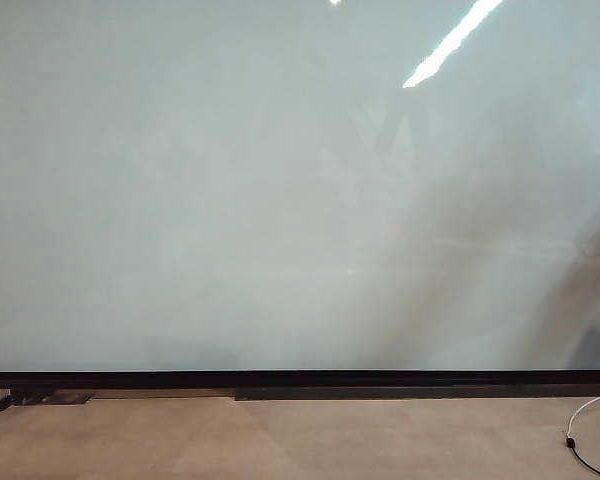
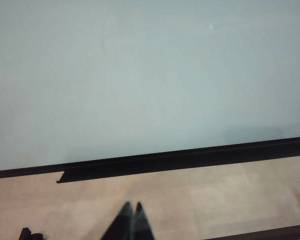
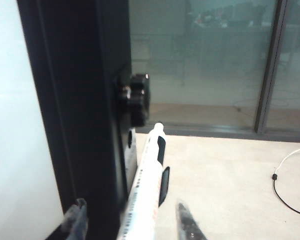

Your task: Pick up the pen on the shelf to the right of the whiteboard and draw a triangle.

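The whiteboard [image 1: 280, 200] fills the exterior view, and neither gripper shows there. No triangle is in view on it. In the right wrist view the pen [image 3: 149, 175], white with dark print, lies along the black shelf clips [image 3: 163, 180] beside the board's black side frame [image 3: 75, 100]. My right gripper [image 3: 132, 220] is open and straddles the pen's near end, with a gap between each finger and the barrel. My left gripper [image 2: 132, 205] is shut and empty, low in front of the board's lower frame [image 2: 190, 155].
A black knob [image 3: 135, 97] sticks out of the side frame just beyond the pen's tip. A white and black cable [image 3: 290, 170] lies on the beige floor to the right. A glass wall [image 3: 205, 60] stands behind. A black ledge [image 1: 380, 392] runs under the board.
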Controlling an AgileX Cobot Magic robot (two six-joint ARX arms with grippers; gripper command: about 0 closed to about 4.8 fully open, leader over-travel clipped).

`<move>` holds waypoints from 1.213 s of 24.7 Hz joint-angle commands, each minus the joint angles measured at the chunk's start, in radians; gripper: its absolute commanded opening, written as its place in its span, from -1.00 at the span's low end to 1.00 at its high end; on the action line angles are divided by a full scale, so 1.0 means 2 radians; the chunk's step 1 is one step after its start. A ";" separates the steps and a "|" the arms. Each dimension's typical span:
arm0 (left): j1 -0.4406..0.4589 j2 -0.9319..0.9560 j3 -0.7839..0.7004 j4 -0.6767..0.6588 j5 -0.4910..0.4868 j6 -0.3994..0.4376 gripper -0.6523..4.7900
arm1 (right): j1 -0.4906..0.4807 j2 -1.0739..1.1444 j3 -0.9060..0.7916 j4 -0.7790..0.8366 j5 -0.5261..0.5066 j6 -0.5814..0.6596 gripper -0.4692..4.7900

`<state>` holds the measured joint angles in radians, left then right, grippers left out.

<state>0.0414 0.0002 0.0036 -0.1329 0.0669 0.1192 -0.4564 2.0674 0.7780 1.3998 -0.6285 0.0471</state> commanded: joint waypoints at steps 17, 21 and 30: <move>0.000 0.000 0.002 0.003 0.000 0.000 -0.78 | -0.001 -0.002 0.003 0.008 -0.001 0.002 -0.21; 0.000 0.000 0.002 0.003 0.000 0.000 -0.78 | -0.001 -0.002 0.003 0.007 -0.001 0.002 -0.27; 0.000 0.000 0.002 0.003 0.000 0.000 -0.78 | -0.001 -0.002 0.003 0.007 -0.001 0.002 -0.28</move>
<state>0.0414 0.0002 0.0036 -0.1326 0.0669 0.1192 -0.4576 2.0674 0.7807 1.3994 -0.6285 0.0475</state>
